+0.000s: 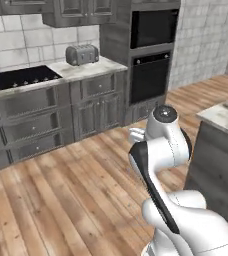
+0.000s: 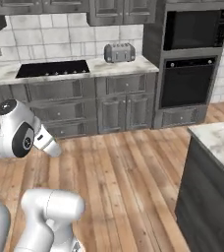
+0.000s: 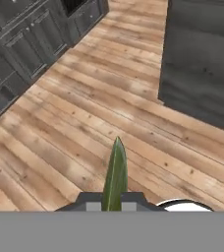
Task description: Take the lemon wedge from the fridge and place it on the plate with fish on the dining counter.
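In the hand view my gripper (image 3: 111, 201) is shut on the lemon wedge (image 3: 115, 170), a narrow green sliver that sticks up between the two dark fingertips above the wooden floor. The dining counter (image 1: 225, 116) stands to the right with its marble top (image 2: 216, 139) and dark side panel (image 3: 202, 59). My white arm (image 1: 161, 150) is folded low in front of the base, with its elbow (image 2: 16, 132) at the left of the right base view. The fridge, the plate and the fish are out of view.
Dark grey cabinets (image 1: 51, 120) run along the far wall with a black cooktop (image 2: 52, 68) and a steel toaster (image 1: 82, 54) on their marble top. Stacked wall ovens (image 2: 195, 64) stand to their right. Open wooden floor (image 2: 124, 172) lies between cabinets and counter.
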You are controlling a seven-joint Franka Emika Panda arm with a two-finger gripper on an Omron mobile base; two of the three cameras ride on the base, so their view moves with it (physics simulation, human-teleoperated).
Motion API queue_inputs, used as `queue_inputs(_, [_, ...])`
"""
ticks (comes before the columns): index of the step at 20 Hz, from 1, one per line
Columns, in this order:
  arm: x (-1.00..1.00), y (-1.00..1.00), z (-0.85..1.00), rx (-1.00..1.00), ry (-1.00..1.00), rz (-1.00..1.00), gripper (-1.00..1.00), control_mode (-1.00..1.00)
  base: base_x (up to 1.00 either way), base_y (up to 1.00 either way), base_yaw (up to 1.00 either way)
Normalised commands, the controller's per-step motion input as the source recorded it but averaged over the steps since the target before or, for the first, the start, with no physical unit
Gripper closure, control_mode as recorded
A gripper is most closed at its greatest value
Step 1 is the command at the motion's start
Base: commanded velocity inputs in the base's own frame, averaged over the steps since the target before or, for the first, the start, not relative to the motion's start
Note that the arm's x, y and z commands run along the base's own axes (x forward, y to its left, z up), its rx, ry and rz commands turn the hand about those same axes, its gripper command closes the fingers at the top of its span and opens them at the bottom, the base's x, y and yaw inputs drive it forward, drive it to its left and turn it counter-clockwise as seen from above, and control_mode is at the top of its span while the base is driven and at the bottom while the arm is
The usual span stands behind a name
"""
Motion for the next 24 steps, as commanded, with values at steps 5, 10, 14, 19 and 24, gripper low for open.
queue_inputs(5, [0.0,0.0,0.0,0.0,0.0,0.0,1.0,1.0,-0.12,0.0,-0.87])
queue_inputs(10, [0.0,0.0,0.0,0.0,0.0,0.0,1.0,1.0,0.11,0.0,-0.73])
queue_inputs(14, [0.0,0.0,0.0,0.0,0.0,0.0,1.0,1.0,0.71,0.05,-0.39])
queue_inputs(19, [0.0,0.0,0.0,0.0,0.0,0.0,1.0,1.0,0.53,-0.01,-0.1])
queue_inputs(24, [0.0,0.0,0.0,0.0,0.0,0.0,1.0,1.0,-0.08,-0.44,-0.17])
